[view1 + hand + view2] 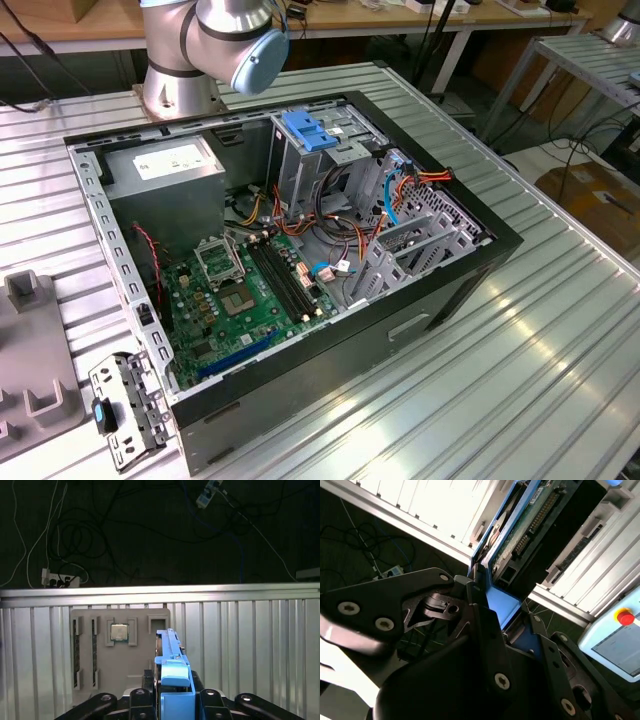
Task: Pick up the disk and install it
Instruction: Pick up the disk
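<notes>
In both wrist views my gripper [173,696] [496,630] is shut on the disk [172,672], its black fingers pressing on either side of the bright blue carrier rail. The first wrist view has the disk edge-on above a grey holder tray [100,675]. In the second wrist view the disk [527,527] shows its green circuit board, connector and blue frame. The exterior view shows the open computer case [400,330] on the ribbed metal table [540,360], with a grey drive cage [300,170] topped by a blue latch [308,131]. The arm's base and elbow [215,40] stand behind the case.
The grey holder tray carries a processor chip [119,632] and memory sticks [76,652]. A metal bracket plate [125,410] lies at the case's front corner beside a grey fixture [30,360]. Orange and blue cables [395,195] cross the case interior. Floor cables [90,535] lie beyond the table edge.
</notes>
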`<state>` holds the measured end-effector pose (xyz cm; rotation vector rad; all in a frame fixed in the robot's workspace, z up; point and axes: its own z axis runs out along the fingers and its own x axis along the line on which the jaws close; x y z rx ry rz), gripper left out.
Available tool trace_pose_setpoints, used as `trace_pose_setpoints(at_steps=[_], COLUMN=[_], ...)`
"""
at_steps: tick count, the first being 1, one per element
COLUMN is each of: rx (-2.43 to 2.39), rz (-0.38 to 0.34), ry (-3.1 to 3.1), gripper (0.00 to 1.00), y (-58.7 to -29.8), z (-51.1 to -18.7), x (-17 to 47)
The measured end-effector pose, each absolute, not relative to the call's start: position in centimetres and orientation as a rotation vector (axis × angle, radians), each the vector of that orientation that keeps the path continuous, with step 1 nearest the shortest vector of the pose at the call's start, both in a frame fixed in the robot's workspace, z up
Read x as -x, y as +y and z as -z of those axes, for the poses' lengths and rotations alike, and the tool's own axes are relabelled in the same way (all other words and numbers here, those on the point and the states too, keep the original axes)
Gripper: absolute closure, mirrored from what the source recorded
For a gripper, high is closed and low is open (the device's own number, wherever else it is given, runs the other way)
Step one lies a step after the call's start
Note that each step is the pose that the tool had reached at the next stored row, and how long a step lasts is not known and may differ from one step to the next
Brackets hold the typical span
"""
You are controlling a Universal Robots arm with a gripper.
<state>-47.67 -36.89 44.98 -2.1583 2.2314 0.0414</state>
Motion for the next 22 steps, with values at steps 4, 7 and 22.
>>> trace_pose_setpoints(at_steps=[4, 7, 22], rx=[2.158, 2.158, 2.159], rz=[-0.041, -0.041, -0.042], ry=[2.231, 2.231, 2.232], gripper=[0.63, 0.63, 0.63], y=[-36.9, -36.9, -36.9], z=[-45.4, -45.8, -48.8], x=[47.7, 47.7, 47.7])
